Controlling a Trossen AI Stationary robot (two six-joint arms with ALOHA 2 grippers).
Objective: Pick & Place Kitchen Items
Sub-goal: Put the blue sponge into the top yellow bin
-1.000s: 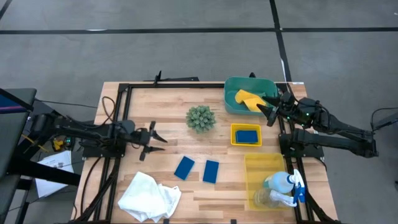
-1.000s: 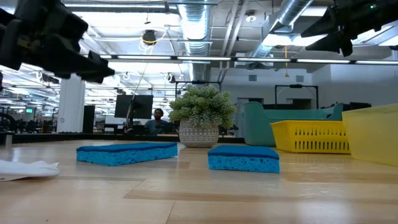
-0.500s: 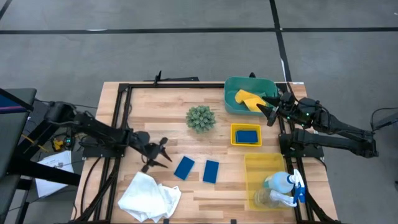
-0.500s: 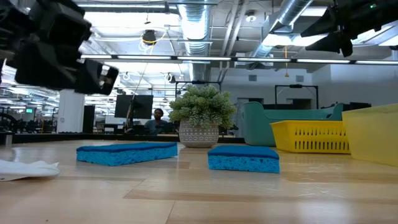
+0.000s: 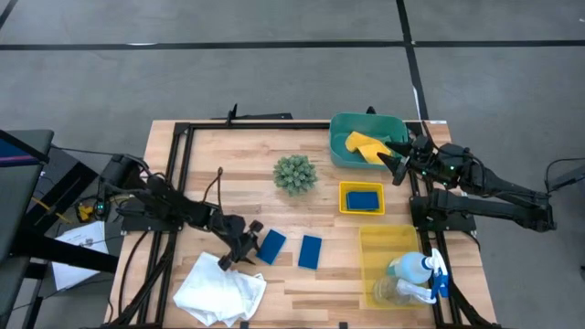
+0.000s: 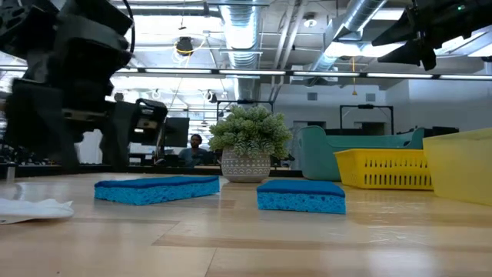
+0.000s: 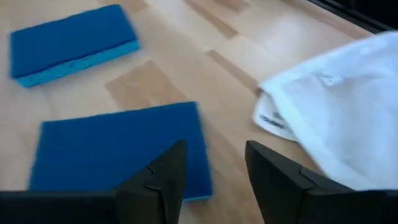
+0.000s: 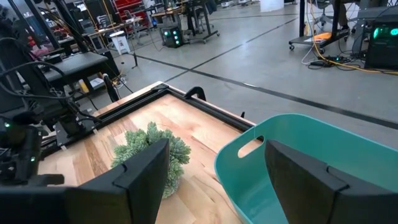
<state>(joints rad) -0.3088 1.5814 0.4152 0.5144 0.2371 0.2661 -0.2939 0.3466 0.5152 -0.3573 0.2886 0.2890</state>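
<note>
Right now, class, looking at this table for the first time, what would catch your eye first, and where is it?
The left gripper hangs open low over the table, between the white cloth and the nearer of two loose blue sponges. The spiky green plant ball sits mid-table. The right gripper hovers open over the teal bin.

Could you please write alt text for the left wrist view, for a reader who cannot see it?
The left gripper, fingers open, hangs close above a wooden table, between a blue sponge and a crumpled white cloth. A second blue sponge lies farther off.
</note>
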